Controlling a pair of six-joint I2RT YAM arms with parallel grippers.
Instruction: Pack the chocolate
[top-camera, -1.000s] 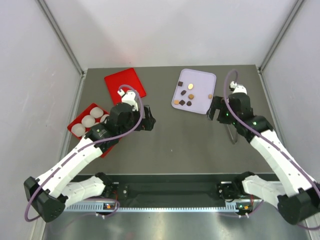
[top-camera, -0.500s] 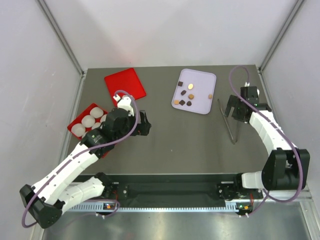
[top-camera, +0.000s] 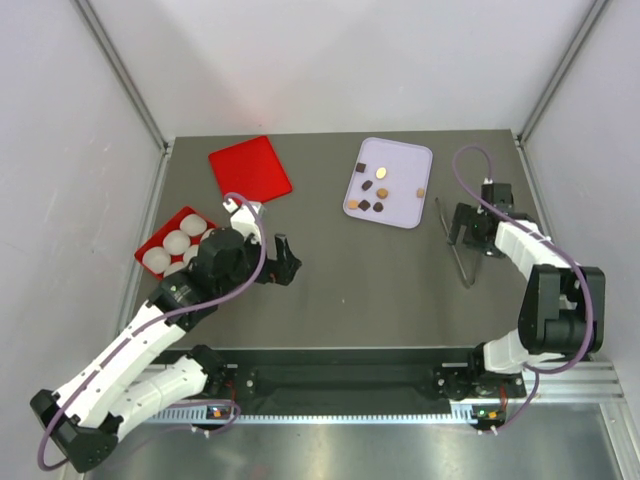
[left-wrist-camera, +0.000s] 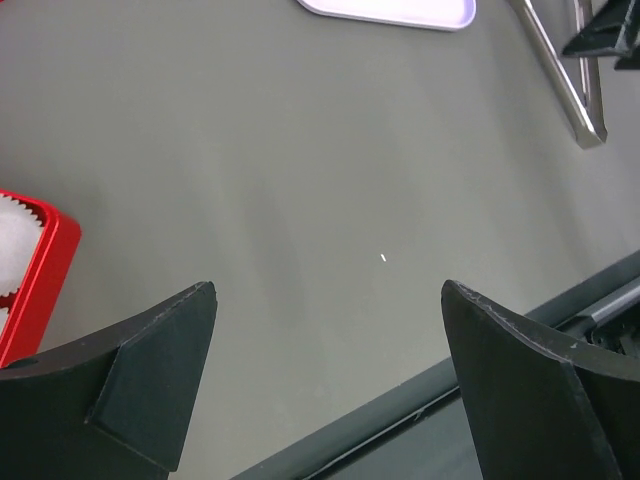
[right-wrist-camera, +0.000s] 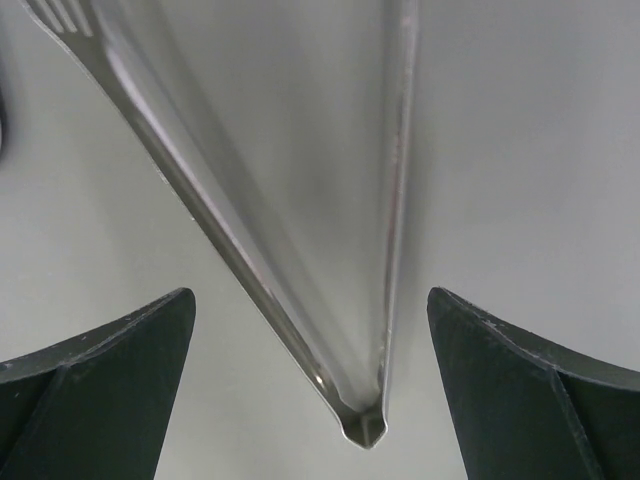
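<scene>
Several tiny dark brown and tan chocolates (top-camera: 374, 192) lie on a lavender tray (top-camera: 400, 160) at the back middle; its edge shows in the left wrist view (left-wrist-camera: 400, 10). A red box (top-camera: 160, 243) with white paper cups (top-camera: 178, 241) sits at the left, its corner in the left wrist view (left-wrist-camera: 40, 270). My left gripper (top-camera: 285, 263) (left-wrist-camera: 330, 340) is open and empty over bare table, right of the box. My right gripper (top-camera: 474, 238) (right-wrist-camera: 310, 380) is open, its jaws standing either side of metal tongs (top-camera: 464, 266) (right-wrist-camera: 300, 250) without touching them.
A flat red lid (top-camera: 250, 168) lies at the back left. The tongs also show in the left wrist view (left-wrist-camera: 560, 75), lying right of the tray. The table's near edge rail (left-wrist-camera: 400, 410) runs well in front of my left gripper. Grey walls enclose the sides.
My right arm swung right and folded back, bringing its gripper from beside the tray to over the tongs. My left gripper drew back toward the near edge.
</scene>
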